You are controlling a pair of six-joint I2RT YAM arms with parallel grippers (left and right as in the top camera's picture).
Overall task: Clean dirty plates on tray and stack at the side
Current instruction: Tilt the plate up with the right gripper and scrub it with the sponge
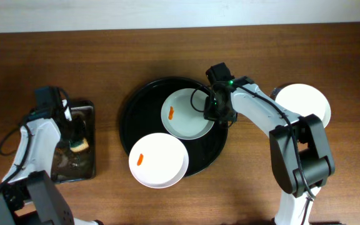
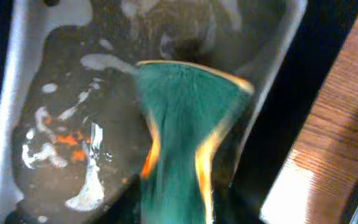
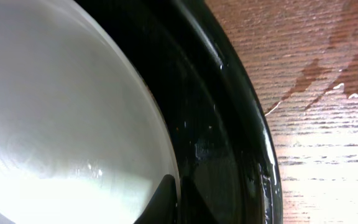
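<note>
I am holding the left pincer [image 1: 77, 139] low over the small rectangular tray [image 1: 87, 110] at the left of the overhead view. It is pinching the sponge [image 2: 185, 118]: the left wrist view shows the green and yellow pad squeezed into a narrow waist, though the fingers themselves are not showing clearly. Below it the tray floor is carrying wet streaks and orange residue [image 2: 67, 138], so I judge I am keeping the sponge here to wet or rinse it.

The right pincer [image 1: 217, 114] is sitting at the right edge of the upper plate [image 1: 189, 122], inside the black tray [image 1: 136, 106]. The right wrist view is showing white rim against black wall, and this pincer is pressed together. I judge it is placed there to steady or lift that plate by its rim.

Moving outward, that plate is bearing an orange smear [image 1: 171, 113] near its left side. The lower plate [image 1: 161, 165], also smeared, is overhanging the tray's lower-left rim. A third plate [image 1: 302, 103], showing no smear, is lying on the bench [image 1: 55, 56] to the right, well apart from the tray, where I take the stack to be starting.
</note>
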